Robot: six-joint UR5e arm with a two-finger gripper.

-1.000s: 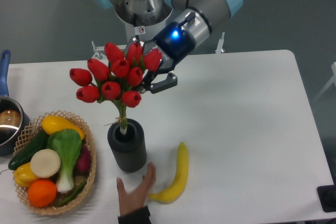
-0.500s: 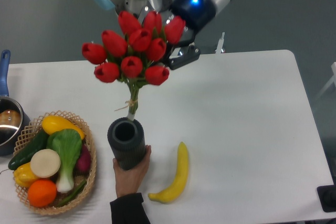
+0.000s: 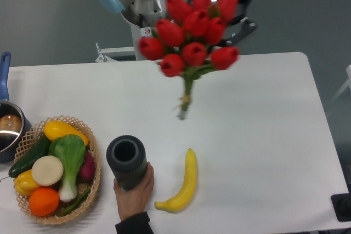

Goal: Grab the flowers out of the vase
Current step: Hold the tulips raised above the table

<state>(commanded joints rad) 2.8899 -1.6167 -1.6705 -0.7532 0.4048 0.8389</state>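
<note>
Far off to my lower left, at the counter's (image 3: 263, 113) edge, a saucepan (image 3: 8, 130) with a blue handle pokes into view, and just beside it sits a wicker basket (image 3: 93, 157) heaped with produce: a yellow squash, a dark cucumber, a green leafy vegetable, a pale round slice, a yellow pepper and an orange. Closer, but well below me, the vase (image 3: 126, 161) stands on the counter with its round mouth open and nothing in it; a person's hand (image 3: 134, 195) reaches in from the bottom edge and grips its lower side. A banana (image 3: 181, 184) lies on the counter just to the right of that hand, apart from the vase. Above all this I hold the flowers (image 3: 192, 39), their red buds bunched right in front of me and slightly blurred, the tied green stems hanging down and clear of the vase, their tips in the air above the counter. My fingers (image 3: 233, 28) sit behind the buds at the upper right of the bunch; only one dark finger (image 3: 241, 30) shows past the blooms, so I cannot tell how they are set, though the bunch hangs from nothing else.
</note>
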